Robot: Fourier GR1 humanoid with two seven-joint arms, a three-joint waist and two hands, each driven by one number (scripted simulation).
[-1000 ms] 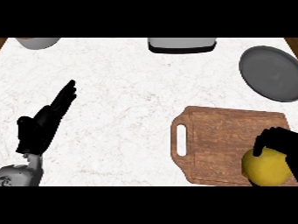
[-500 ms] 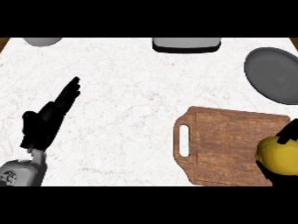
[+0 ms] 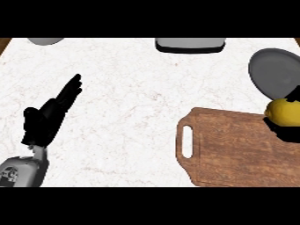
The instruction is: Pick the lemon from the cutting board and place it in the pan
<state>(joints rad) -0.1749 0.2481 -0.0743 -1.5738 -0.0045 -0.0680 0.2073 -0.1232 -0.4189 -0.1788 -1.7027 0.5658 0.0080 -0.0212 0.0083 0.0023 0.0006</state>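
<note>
The yellow lemon is held in my right hand, whose black fingers curl round it at the right edge of the view. It hangs above the far right corner of the wooden cutting board, close to the near rim of the grey pan. The pan lies at the far right of the counter with nothing in it. My left hand rests open at the left, fingers straight and pointing away.
A grey and black appliance stands at the counter's far edge in the middle. A grey bowl shows at the far left. Brown wood borders the white marble counter at both far corners.
My right hand has carried the lemon up off the board's near right part and away toward the pan. The left hand has stayed open in place.
</note>
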